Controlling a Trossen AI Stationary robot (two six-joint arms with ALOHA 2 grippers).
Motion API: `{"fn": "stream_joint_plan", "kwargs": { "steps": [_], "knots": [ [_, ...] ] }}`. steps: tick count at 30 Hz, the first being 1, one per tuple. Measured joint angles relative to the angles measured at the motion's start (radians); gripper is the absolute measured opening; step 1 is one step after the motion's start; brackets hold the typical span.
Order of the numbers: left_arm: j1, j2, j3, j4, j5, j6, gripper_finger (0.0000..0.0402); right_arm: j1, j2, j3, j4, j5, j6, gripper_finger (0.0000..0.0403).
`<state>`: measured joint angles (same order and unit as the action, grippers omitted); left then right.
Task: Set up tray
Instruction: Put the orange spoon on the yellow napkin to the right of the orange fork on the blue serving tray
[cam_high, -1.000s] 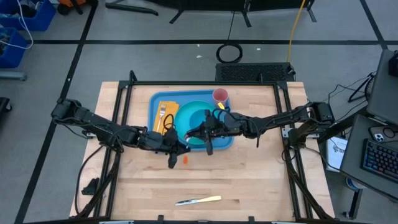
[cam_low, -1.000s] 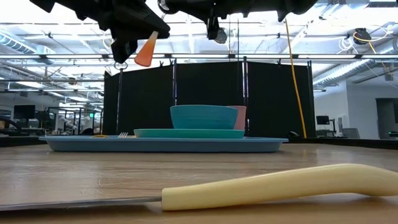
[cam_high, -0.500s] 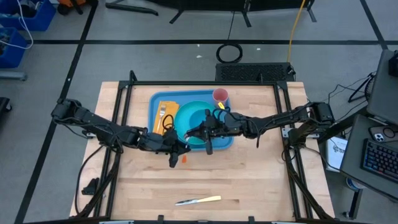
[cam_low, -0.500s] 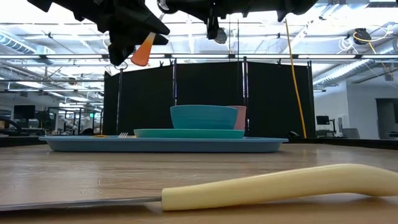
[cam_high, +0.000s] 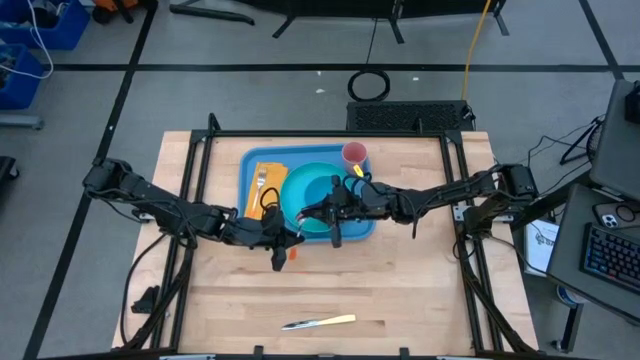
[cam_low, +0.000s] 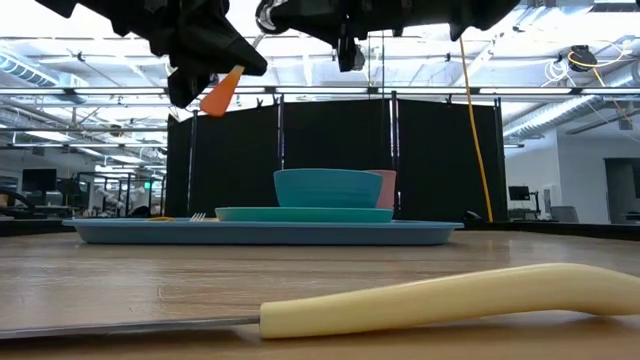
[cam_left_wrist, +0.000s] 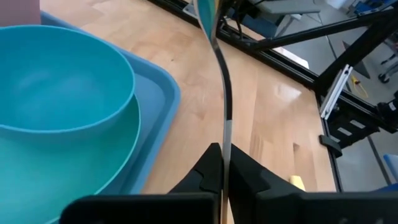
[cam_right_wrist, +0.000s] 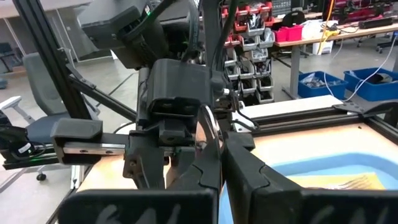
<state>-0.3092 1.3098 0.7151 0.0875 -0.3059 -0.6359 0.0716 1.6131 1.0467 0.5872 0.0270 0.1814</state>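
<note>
The light-blue tray (cam_high: 247, 170) lies at the table's far middle. It carries a teal plate (cam_high: 300, 195) with a teal bowl (cam_left_wrist: 56, 81), a pink cup (cam_high: 354, 153) and a fork (cam_high: 262, 180) on an orange napkin. Over the tray's near edge both grippers meet on a spoon with an orange handle (cam_low: 220, 90). My left gripper (cam_high: 283, 243) is shut on its metal shaft. My right gripper (cam_high: 307, 214) is shut at the spoon's bowl end (cam_right_wrist: 208, 132). The spoon is up in the air, orange handle lowest. My left gripper pinches the spoon's thin metal shaft (cam_left_wrist: 224, 146) between its two fingers, near the orange handle, which its own body hides in the left wrist view. The spoon is lifted clear, tilted, handle end (cam_high: 293, 255) sticking out toward the near edge. My right gripper is shut on the spoon's bowl end (cam_right_wrist: 211, 146), pinched between its fingertips, and comes level from the table's right, facing the left gripper. The spoon hangs high above the tray (cam_low: 270, 232), clear of everything.
A knife with a cream handle (cam_high: 322, 322) lies on bare wood near the table's near edge. Black frame rails (cam_high: 195, 180) run along the table's left and right sides. The wood between the tray and the knife is bare.
The left gripper has drawn slightly toward the table's left and turned a little. The spoon's orange handle has swung with it, lower and more level than before. The right gripper has stayed over the tray's near edge.
</note>
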Motion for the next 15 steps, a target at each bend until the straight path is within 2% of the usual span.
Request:
{"fn": "stream_joint_plan", "kwargs": {
  "steps": [6, 11, 15],
  "knots": [
    [0.0, -0.013, -0.002, -0.018, 0.027, -0.013, 0.0005, -0.006, -0.001, -0.013, -0.02, -0.032, -0.006, 0.0014],
    [0.0, -0.042, -0.004, -0.053, 0.04, -0.027, 0.0004, -0.009, -0.003, -0.013, -0.07, -0.043, -0.011, 0.0064],
    [-0.007, -0.085, -0.004, -0.158, -0.027, -0.064, 0.0004, -0.012, -0.003, -0.013, -0.091, -0.029, -0.034, 0.0114]
  ]
}}
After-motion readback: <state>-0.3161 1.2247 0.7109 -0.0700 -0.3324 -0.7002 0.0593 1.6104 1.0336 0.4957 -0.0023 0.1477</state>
